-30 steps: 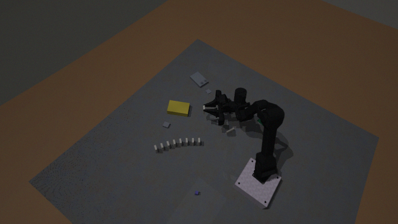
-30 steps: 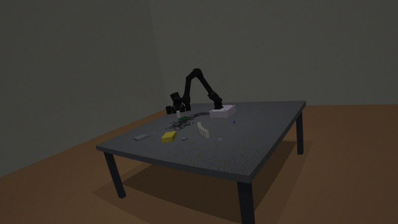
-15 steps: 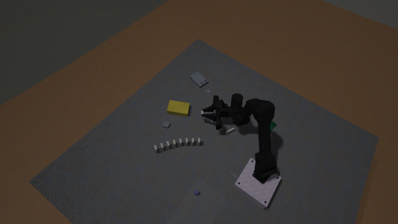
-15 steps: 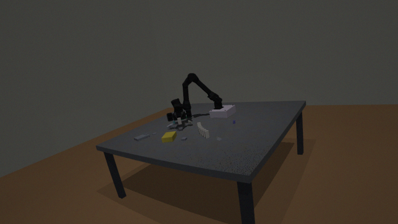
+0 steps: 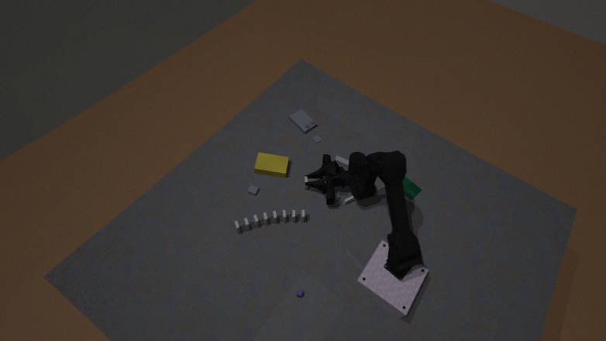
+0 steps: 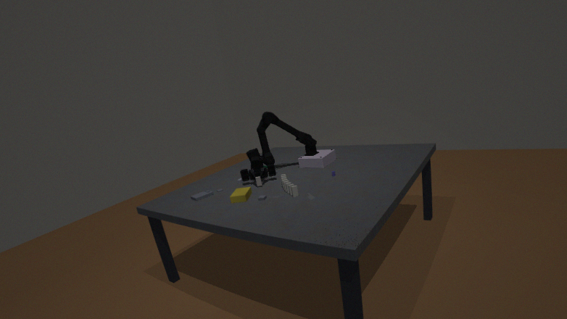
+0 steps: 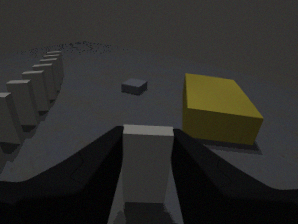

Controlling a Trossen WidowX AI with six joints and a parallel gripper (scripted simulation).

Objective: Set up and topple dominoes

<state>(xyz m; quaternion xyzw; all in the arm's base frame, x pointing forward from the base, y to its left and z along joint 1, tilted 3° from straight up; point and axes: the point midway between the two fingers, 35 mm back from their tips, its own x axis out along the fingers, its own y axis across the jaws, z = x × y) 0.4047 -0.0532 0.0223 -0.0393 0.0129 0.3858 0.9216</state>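
Note:
A curved row of several white dominoes stands upright on the table. My gripper is shut on a white domino, which is upright between the fingertips. The held domino is low over the table, apart from the row and beyond its end nearer the arm; whether its bottom touches the table I cannot tell. Another white domino lies flat beside the arm, partly hidden by it in the top view. In the wrist view the row is at the left.
A yellow box is ahead of the fingers. A small grey block lies between it and the row. A grey flat device, a green object and a purple cube are farther off.

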